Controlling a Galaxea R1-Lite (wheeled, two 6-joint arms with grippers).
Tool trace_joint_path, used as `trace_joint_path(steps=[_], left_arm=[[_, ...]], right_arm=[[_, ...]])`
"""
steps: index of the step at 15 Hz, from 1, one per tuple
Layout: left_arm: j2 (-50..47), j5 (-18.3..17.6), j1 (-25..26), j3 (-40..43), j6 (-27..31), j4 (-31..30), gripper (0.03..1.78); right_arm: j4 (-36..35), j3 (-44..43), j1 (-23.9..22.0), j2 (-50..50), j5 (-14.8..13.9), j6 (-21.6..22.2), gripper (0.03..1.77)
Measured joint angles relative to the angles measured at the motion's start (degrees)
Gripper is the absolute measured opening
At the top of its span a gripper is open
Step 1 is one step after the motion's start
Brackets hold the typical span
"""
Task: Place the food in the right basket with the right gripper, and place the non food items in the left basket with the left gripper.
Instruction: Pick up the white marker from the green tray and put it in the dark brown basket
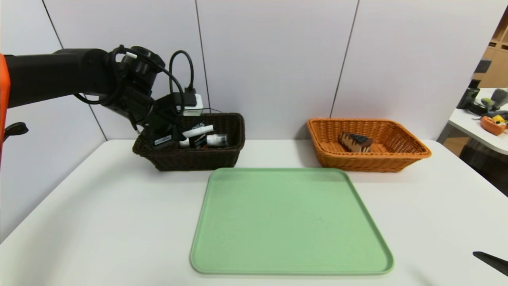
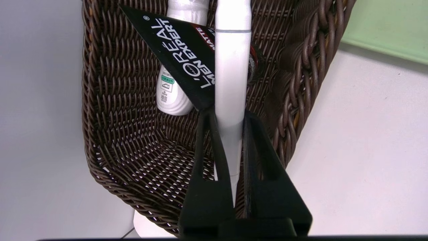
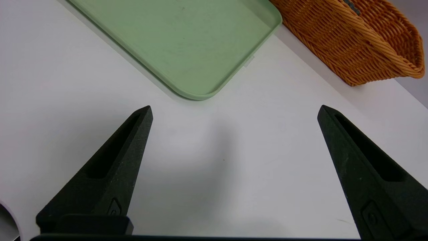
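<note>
The left end effector [image 2: 227,134] pinches a white tube [image 2: 232,77] tight over the brown basket [image 1: 222,157], ready to drop it, since it is not food. The cake [image 1: 356,142] sits in the orange basket [image 1: 397,157]. The right end effector [image 3: 234,134] waits wide open and holds nothing

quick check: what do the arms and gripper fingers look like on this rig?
Left arm: matte black links, an orange section near its base, looped black cables at the wrist. Left gripper and right gripper: matte black tapered wedge fingers with long slots.

White tube [image 2: 232,77] over brown basket [image 2: 113,110]
</note>
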Motion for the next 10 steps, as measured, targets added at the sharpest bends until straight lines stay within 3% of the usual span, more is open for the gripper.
trace_joint_path(steps=[9, 10], left_arm=[[-0.20, -0.09, 0.38, 0.27, -0.02, 0.38, 0.16], [-0.28, -0.09, 0.38, 0.38, -0.09, 0.41, 0.38]], right_arm=[[-0.06, 0.00, -0.23, 0.52, 0.06, -0.57, 1.70], [-0.11, 0.00, -0.23, 0.52, 0.09, -0.57, 1.70]])
